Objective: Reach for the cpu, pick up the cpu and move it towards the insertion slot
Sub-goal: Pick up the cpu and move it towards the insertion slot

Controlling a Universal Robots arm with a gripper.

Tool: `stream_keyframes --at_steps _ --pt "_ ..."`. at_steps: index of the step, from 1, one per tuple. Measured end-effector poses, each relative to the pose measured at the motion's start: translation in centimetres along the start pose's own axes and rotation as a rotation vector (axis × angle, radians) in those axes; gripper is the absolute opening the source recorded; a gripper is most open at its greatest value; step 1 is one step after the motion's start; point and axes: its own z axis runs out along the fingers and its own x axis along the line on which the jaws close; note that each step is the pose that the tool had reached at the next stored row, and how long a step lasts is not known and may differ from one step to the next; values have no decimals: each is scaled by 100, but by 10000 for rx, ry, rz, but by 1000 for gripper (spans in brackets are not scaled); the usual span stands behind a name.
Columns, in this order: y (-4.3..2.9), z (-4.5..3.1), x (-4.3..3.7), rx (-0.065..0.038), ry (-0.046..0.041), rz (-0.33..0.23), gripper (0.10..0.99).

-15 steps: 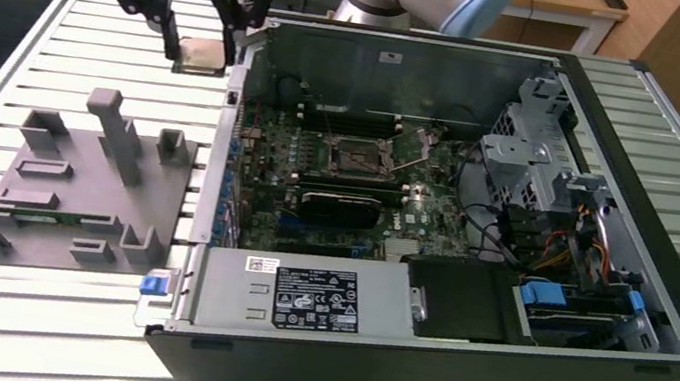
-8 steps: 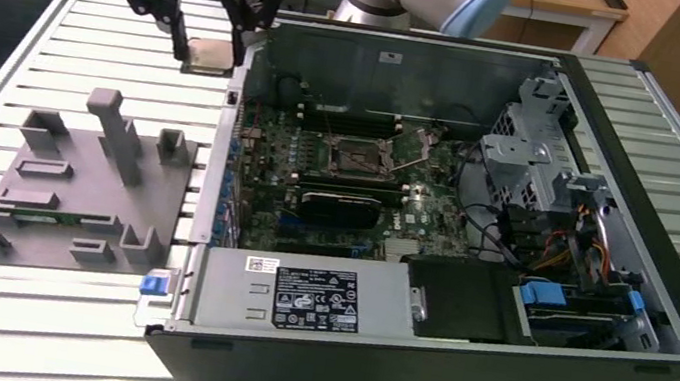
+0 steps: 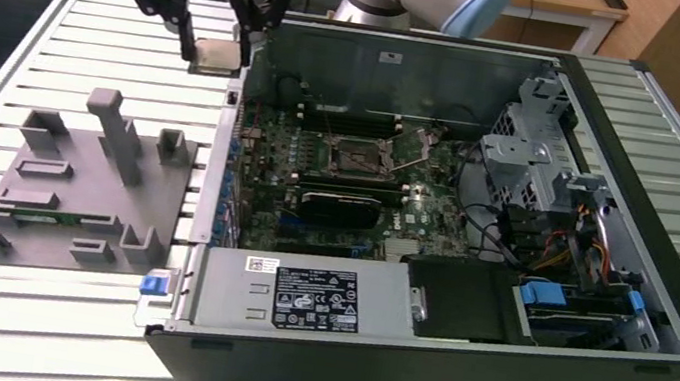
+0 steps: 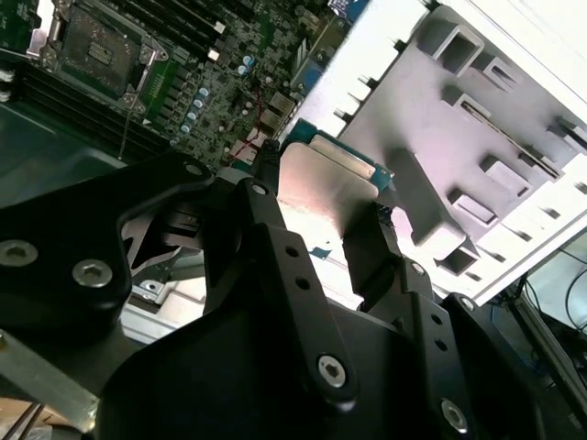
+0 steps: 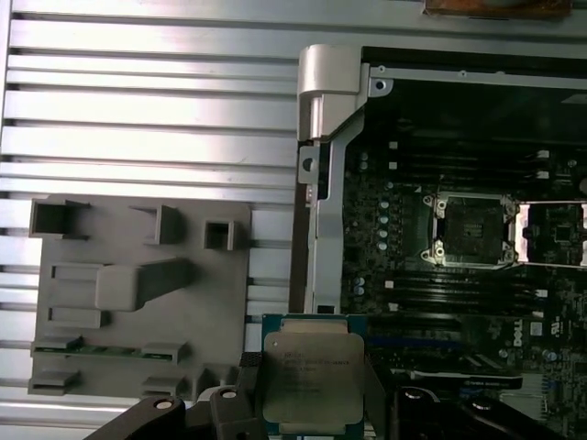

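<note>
We see the gripper raised above the slatted metal desk, just beside the far corner of an open computer case, toward the exterior view's left. Its black fingers are closed on the cpu, a small flat square chip that hangs clear of the desk between them.

In the first wrist view we look down on the cpu, its silvery top and pale rim facing the camera, pinched on two opposite edges by the gripper. In the second wrist view the cpu sits between the two dark fingers.

The insertion slot, a dark square socket in a silvery frame on the green board, lies inside the case, well apart from the held chip and toward the exterior view's right of it. In the first wrist view the insertion slot stands with its metal cover flipped open beside it.

A grey plastic fixture with blocks and pegs rests on the desk beside the case.
</note>
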Motion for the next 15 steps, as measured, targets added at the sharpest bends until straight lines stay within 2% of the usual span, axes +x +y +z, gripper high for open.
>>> stream_keyframes --at_steps 15 --pt "11 0 -168 -1 0 0 529"
